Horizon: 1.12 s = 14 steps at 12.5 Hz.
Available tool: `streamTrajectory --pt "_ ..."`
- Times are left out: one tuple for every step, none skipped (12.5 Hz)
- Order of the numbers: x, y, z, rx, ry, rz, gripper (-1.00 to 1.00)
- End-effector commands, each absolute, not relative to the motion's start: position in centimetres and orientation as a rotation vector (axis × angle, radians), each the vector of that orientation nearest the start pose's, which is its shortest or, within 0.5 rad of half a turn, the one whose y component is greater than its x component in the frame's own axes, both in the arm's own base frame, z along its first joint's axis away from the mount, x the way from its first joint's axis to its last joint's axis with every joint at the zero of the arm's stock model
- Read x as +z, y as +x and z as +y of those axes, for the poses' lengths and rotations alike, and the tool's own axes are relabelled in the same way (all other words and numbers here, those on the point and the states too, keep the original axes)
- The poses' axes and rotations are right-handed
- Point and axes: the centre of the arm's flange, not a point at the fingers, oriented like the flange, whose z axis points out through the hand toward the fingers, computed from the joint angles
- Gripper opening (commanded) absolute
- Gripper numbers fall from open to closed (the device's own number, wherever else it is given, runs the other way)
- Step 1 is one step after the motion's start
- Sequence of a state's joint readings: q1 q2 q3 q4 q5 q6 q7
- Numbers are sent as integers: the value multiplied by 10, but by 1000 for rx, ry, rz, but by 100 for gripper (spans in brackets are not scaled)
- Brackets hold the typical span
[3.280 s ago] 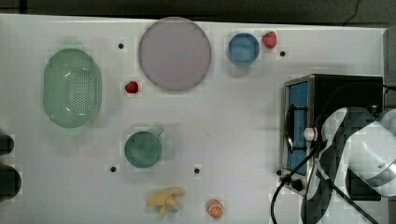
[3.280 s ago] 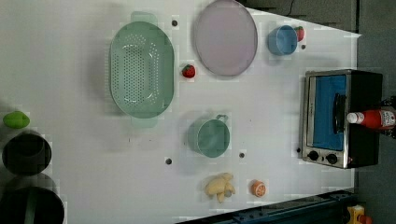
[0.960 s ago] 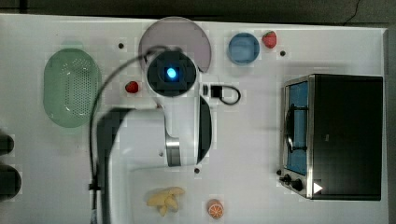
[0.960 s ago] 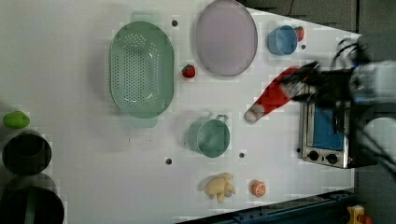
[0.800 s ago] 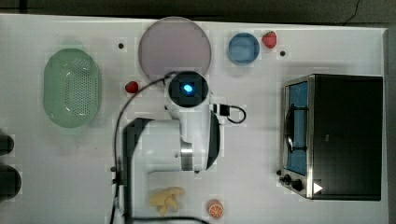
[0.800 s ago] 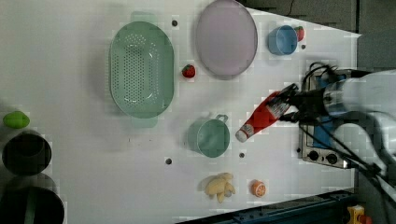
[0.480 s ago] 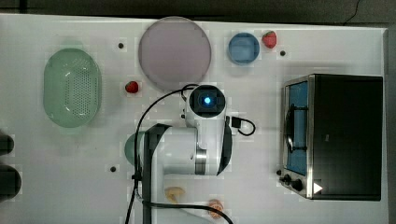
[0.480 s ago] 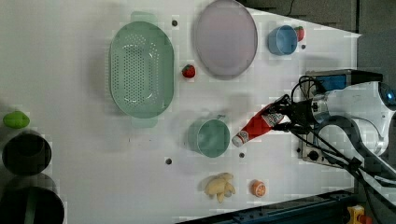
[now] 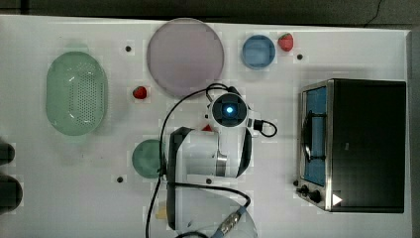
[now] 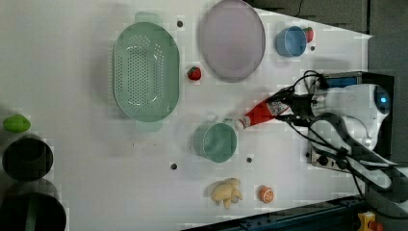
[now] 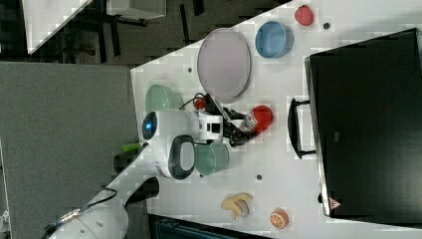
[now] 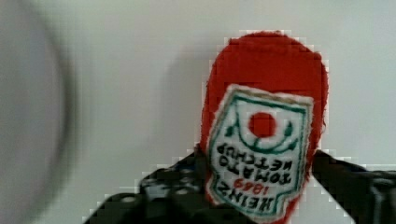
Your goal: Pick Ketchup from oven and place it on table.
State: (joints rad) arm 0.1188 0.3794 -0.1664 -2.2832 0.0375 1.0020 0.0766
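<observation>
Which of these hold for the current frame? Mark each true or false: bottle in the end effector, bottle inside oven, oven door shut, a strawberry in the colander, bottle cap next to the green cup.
1. The end effector holds the ketchup. True.
2. The ketchup is inside the oven. False: it is out over the table, between the oven and the green cup.
3. The oven door is shut. True, as far as the top view shows: glass and handle sit flush with the front.
4. A strawberry lies in the green colander. False: the strawberry lies on the table between colander and purple plate.
5. In the left view, the bottle's white cap is at the green cup's rim. True.
</observation>
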Motion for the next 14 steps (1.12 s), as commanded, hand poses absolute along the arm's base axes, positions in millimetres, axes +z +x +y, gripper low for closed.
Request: streamTrajectory --pt "220 533 -28 -38 -2837 1404 100" --pt "243 543 -27 -100 -2815 1392 100" --pt "268 551 -26 -159 -2791 1380 100" --pt "299 560 -25 -213 -2767 1365 100" --pt "329 566 -25 -221 -2755 1359 100" --pt "365 569 -26 -174 -2758 1365 100" --pt "386 570 -27 -142 -2761 1368 100" --pt "409 572 -27 -136 -2758 1365 100" --pt "432 575 -26 -148 -2750 1361 100" --pt "454 577 -26 -155 -2742 1364 100" --pt "475 579 -26 -164 -2736 1360 100" --pt "498 581 -25 -175 -2733 1353 100" --pt "515 582 -25 -172 -2735 1351 100" --pt "528 581 -25 -139 -2745 1354 100"
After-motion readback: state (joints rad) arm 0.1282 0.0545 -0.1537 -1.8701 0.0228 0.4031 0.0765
